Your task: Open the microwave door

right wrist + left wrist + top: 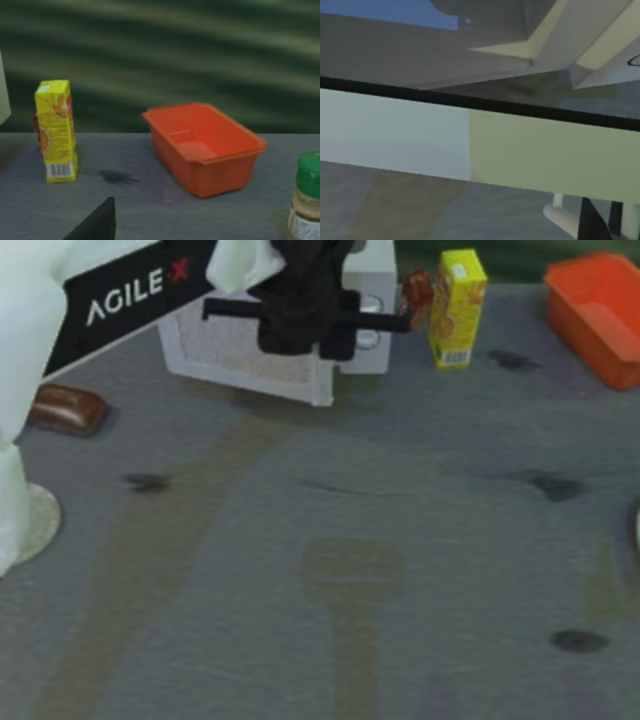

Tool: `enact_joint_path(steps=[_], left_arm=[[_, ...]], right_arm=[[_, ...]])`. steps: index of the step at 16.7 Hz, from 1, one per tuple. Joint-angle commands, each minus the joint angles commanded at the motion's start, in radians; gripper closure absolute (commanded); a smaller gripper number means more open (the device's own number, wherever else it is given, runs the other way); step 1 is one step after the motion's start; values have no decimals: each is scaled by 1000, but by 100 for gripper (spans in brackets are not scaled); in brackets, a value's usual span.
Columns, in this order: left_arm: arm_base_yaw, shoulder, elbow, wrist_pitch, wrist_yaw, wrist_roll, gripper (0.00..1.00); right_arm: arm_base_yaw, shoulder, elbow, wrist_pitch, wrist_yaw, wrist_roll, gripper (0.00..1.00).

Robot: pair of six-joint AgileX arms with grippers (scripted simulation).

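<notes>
Showing white shell segments on the left arm (30, 330), smooth and rounded. Carrying a black panel (130, 300) along the forearm, lettered "AGILE" in white with a red X. Ending in a black boxy wrist block and claw (305, 310), with a thin black crossbar (300, 312) sticking out both sides. Partly covering a pale round disc on the table. Showing only a dark wedge (95, 222) in the right wrist view.

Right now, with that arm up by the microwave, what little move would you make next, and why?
Probably keep swinging the microwave door outward toward the table's left. The left claw sits over the front of the microwave, and the door's right edge already stands slightly off the body, so it looks only partly open.
</notes>
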Motion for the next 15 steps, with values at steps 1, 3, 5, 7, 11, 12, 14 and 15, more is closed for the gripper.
enact_joint_path(steps=[1,3,5,7,11,12,14,15], left_arm=[[0,0,0,0,0,0,100],[0,0,0,0,0,0,100],[0,0,0,0,0,0,100],[0,0,0,0,0,0,100],[-6,-1,-2,3,7,-2,100],[-4,-10,-9,10,11,7,100],[1,-34,-45,27,22,32,100],[5,-45,-72,34,29,47,100]], right_arm=[[0,0,0,0,0,0,0],[0,0,0,0,0,0,0],[0,0,0,0,0,0,0],[0,0,0,0,0,0,0],[0,0,0,0,0,0,0],[0,0,0,0,0,0,0],[0,0,0,0,0,0,0],[0,0,0,0,0,0,0]])
